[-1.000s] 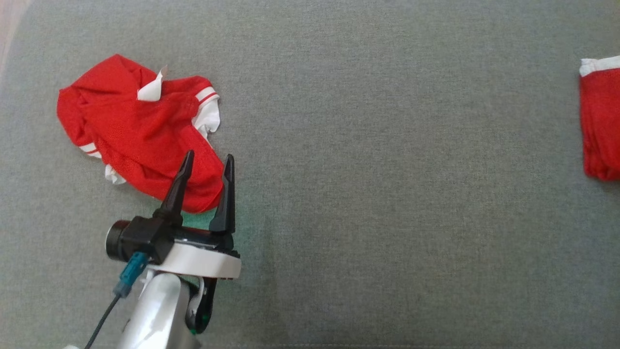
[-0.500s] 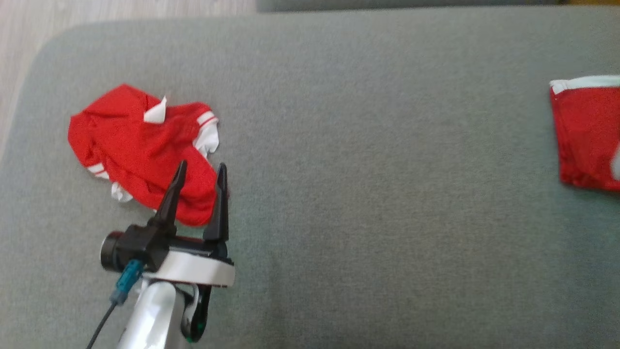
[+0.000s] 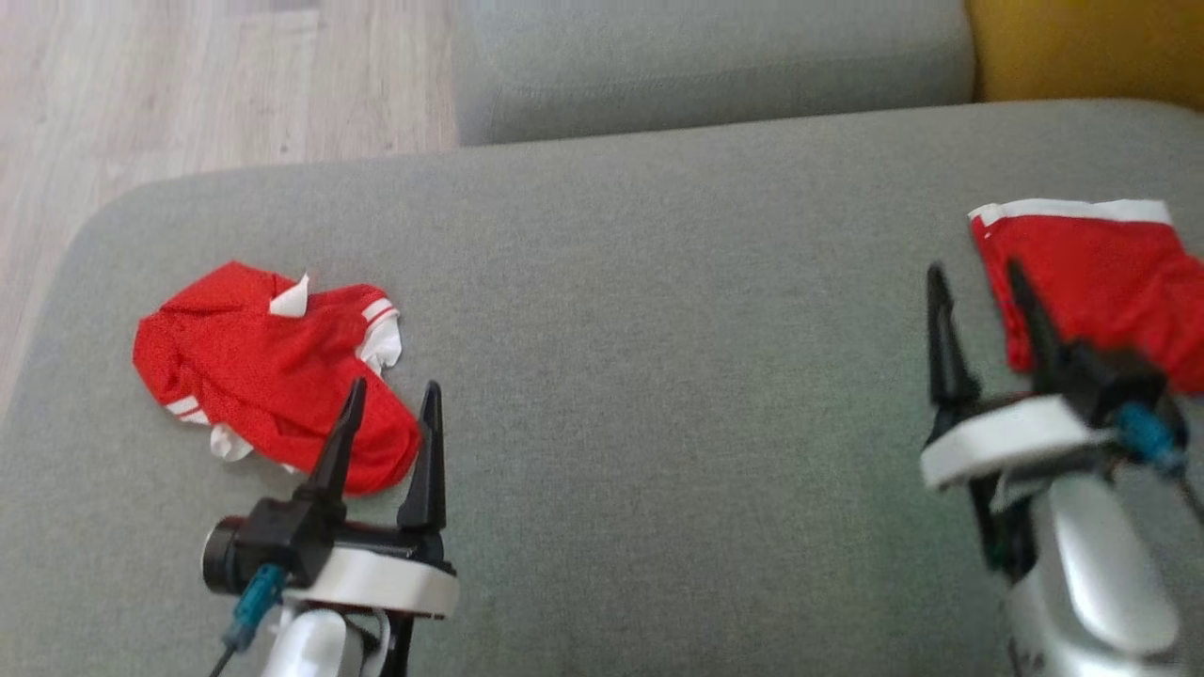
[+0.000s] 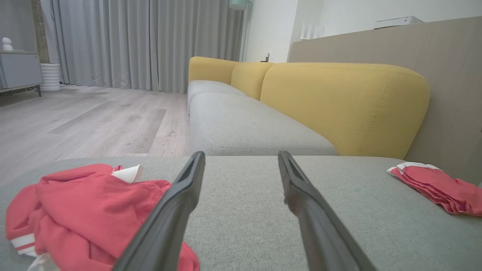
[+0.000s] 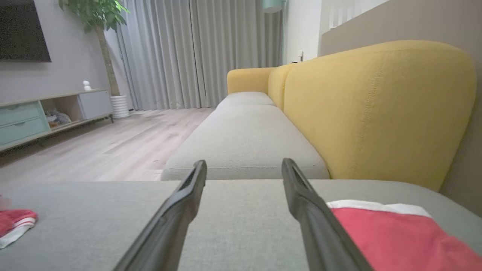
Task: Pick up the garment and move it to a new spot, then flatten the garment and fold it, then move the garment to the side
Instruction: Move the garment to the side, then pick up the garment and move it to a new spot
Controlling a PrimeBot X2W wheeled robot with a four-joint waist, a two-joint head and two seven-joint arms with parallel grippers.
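1. Setting: grey sofa cushion (image 3: 658,376), with pale wooden floor (image 3: 188,85) beyond it and a yellow backrest (image 4: 339,101) to the right.
2. Crumpled red garment (image 3: 263,376), white-striped trim: lies bunched on the cushion's left part.
3. Left claw (image 3: 394,385): fingers spread, empty, tips at the crumpled garment's near edge; contact cannot be told.
4. Folded red garment (image 3: 1101,282), white band: lies flat at the cushion's right side.
5. Right claw (image 3: 972,268): fingers spread, empty, just beside the folded garment. It is newly in the head view, as the camera has lifted since a second ago.
6. Judgement: the folded piece looks released and set aside, and the crumpled one is probably next for pickup.
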